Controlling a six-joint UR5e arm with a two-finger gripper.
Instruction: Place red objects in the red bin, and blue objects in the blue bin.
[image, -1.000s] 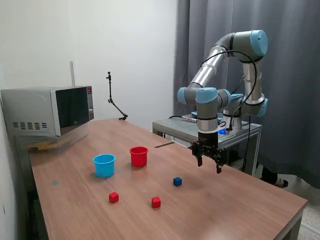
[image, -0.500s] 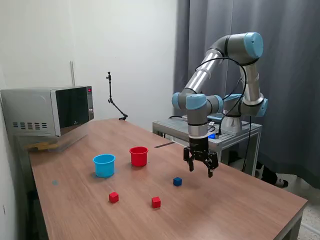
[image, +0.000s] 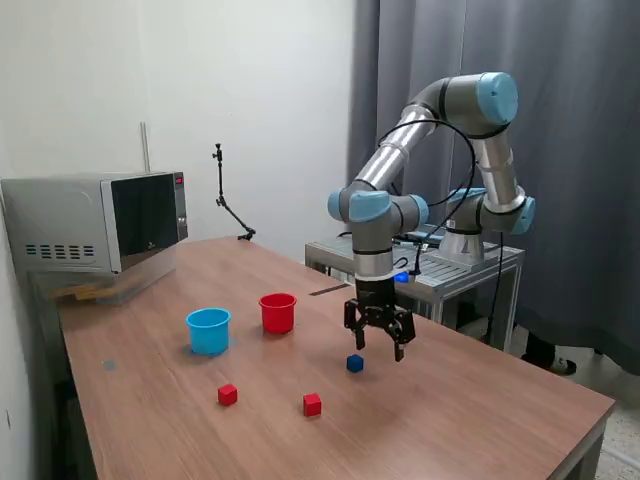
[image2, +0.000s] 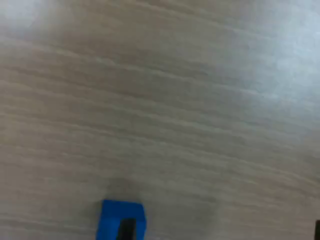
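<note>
Sorting not started as far as visible: two small red cubes and one dark blue cube on wooden bench, outside red plastic cup and light blue plastic cup. Gripper just above blue cube, fingers apart, empty.

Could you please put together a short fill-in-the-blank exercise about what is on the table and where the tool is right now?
1. The tool hangs just above the ___ cube, its jaws open.
2. The number of red cubes lying on the table is ___.
3. On the exterior view's left of the red cup stands the ___ cup.
4. The grey appliance at the table's far end is a ___.

Missing words: blue; two; light blue; microwave
</note>
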